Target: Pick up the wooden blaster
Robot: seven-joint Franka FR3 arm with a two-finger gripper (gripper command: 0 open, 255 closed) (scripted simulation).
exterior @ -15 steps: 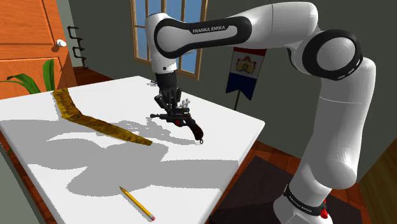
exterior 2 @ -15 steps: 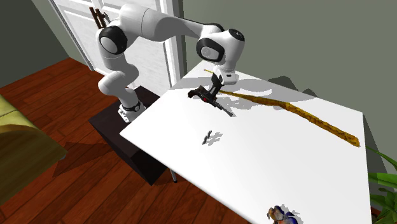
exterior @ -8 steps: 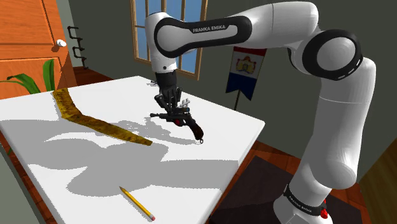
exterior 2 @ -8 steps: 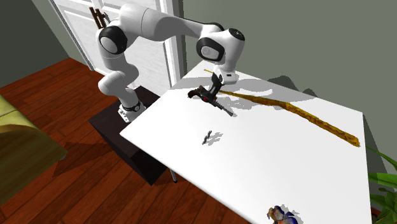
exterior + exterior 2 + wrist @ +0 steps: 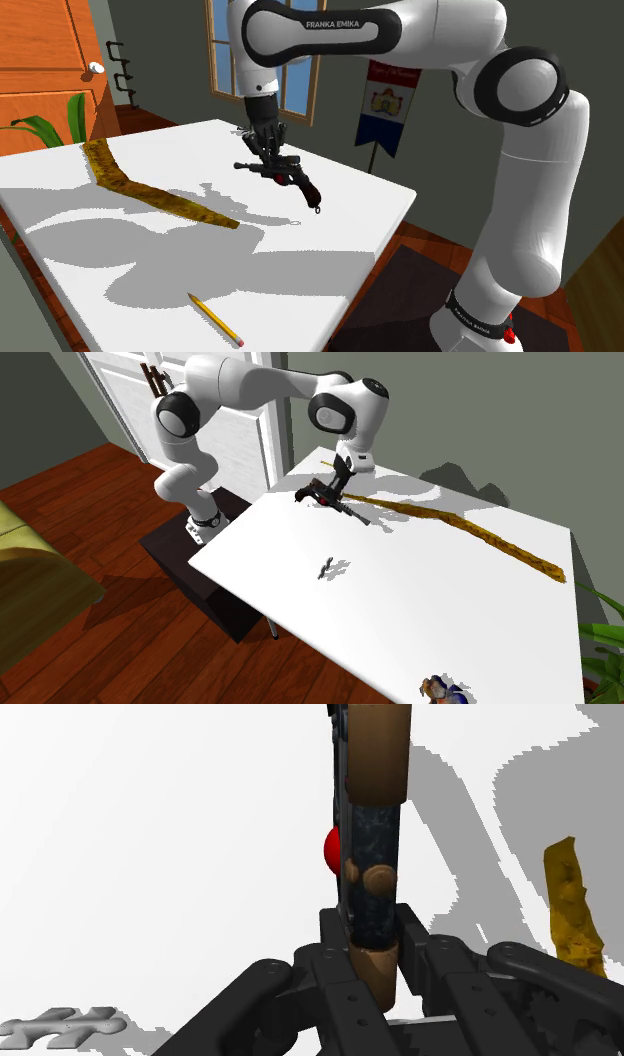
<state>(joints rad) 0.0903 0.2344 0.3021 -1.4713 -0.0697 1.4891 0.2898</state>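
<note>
Two black fingers (image 5: 412,936) of your gripper (image 5: 372,949) are drawn in narrow and clamp the blaster (image 5: 370,854), pressing its dark body from both sides close to one brown end. From the wrist view you see the blaster running straight away from the fingertips. It has a mottled dark middle and a round brown stud. A red knob on one flank is half hidden behind the body, and the brown far end is cut off by the frame. The fingers cover the stretch they hold, so you cannot judge how deep the grip sits.

In the shoulder view the gripper points down and the blaster hangs under it, tilted, clear of the white table (image 5: 100,260), with its shadow on the top below. The second exterior view gives you just a small dark shape there, with no detail to read.

Out to one side of the gripper, apart from it, a long yellow-brown strip (image 5: 150,190) lies on the table. A small grey piece (image 5: 328,568) lies well away from the gripper. A pencil (image 5: 215,320) lies farther off, near the table's edge. A blue-and-brown thing (image 5: 440,690) is cut off by the frame, so you cannot tell what it is.
</note>
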